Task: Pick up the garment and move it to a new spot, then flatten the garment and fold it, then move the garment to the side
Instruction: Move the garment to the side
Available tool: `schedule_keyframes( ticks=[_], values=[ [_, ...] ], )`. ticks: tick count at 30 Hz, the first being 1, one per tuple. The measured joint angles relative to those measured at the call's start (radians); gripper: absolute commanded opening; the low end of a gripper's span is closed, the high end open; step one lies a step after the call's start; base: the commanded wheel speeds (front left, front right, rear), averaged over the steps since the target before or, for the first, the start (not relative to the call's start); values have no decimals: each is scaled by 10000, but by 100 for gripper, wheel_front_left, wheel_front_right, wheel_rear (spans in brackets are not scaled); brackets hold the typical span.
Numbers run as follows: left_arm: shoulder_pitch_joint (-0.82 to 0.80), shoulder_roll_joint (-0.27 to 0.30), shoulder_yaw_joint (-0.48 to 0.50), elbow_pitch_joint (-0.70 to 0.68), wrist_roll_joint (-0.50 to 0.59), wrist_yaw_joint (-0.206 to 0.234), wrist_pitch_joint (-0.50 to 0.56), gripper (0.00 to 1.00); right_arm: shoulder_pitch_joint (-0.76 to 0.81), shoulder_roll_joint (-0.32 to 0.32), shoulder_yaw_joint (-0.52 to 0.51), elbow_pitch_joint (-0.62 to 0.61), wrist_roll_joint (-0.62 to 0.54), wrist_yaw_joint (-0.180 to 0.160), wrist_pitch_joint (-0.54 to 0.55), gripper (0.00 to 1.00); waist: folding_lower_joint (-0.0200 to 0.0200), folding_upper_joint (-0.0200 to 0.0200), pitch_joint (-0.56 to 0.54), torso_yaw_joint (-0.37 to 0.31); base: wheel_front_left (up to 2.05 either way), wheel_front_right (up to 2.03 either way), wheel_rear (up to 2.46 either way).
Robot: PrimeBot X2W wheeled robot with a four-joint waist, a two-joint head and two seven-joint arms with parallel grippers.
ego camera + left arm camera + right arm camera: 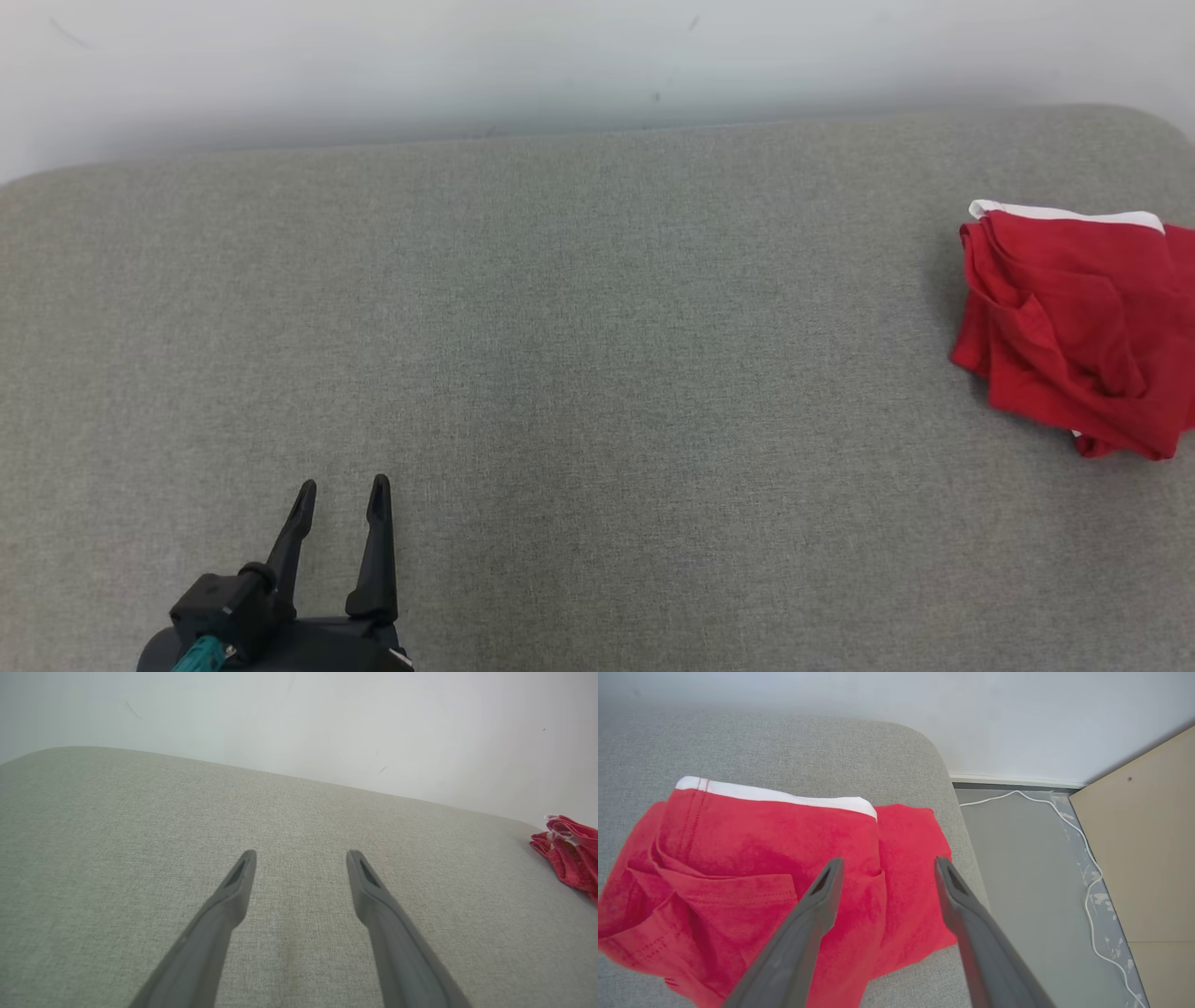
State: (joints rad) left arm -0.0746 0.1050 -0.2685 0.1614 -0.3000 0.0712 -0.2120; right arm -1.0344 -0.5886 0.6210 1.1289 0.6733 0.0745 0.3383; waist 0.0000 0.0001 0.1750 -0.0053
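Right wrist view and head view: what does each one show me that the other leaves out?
Right wrist view adds: the right gripper, open, pointing at the garment; past the cushion's rounded end, grey floor, a white cable and a tan panel. Head view adds: the left gripper, open, over bare cushion, far from the garment. Both: the red garment with its white waistband, loosely bunched at the cushion's right end, and the pale wall behind.

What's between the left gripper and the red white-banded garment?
Nothing: the head view shows bare grey fabric surface between the left gripper and the red white-banded garment.
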Motion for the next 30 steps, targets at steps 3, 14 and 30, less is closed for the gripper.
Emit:
schedule_keyframes(
  ticks=[3,14,30],
  values=[
    [-9,-12,-23,111,-4,0,0,100,1,75,-115,-27,31,107,-339,100,0,0,-103,-13,0,0,0],
    [91,-73,148,395,-280,10,-102,100,1103,1302,-999,-988,1191,401,-2930,100,-1,0,-832,-34,0,0,0],
    [950,-38,408,244,-357,169,-190,100,4063,2192,-1066,-3415,1386,485,-5854,100,-2,-1,-2061,-633,0,0,0]
  ],
)
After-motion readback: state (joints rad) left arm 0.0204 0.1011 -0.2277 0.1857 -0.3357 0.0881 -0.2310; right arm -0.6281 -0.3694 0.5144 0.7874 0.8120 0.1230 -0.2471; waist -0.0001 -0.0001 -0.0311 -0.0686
